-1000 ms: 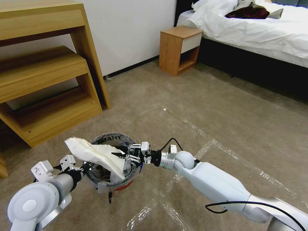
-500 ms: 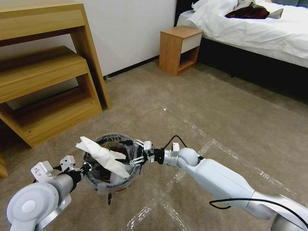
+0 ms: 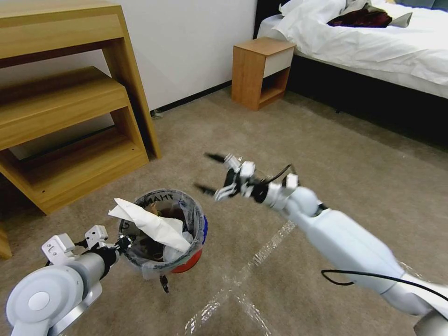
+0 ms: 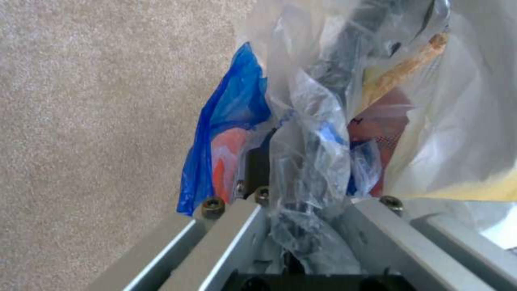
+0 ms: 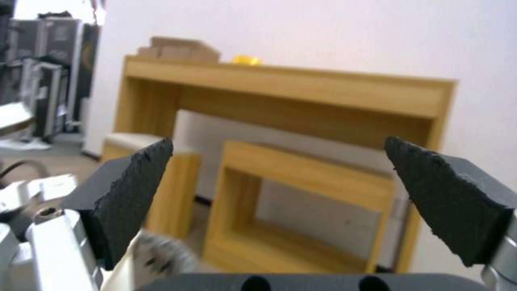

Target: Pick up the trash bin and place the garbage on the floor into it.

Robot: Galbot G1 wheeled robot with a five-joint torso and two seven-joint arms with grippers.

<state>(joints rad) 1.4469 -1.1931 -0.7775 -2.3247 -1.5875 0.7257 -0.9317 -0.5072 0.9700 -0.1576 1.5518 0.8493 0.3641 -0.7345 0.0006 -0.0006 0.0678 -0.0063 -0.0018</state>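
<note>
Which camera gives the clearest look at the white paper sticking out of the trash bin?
The head view: the white paper lies across the trash bin mouth, one end poking past the rim near the left tool. The left wrist view shows crumpled liner and blue rim up close, the paper hard to pick out. The right wrist view faces wooden shelves.

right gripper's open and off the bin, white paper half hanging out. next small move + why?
Probably bring the right gripper back down to nudge the white paper further in. It sits open and empty above the carpet, while the paper sticks out over the rim of the trash bin, which the left gripper holds lifted by its edge. No other litter is visible on the carpet.
</note>
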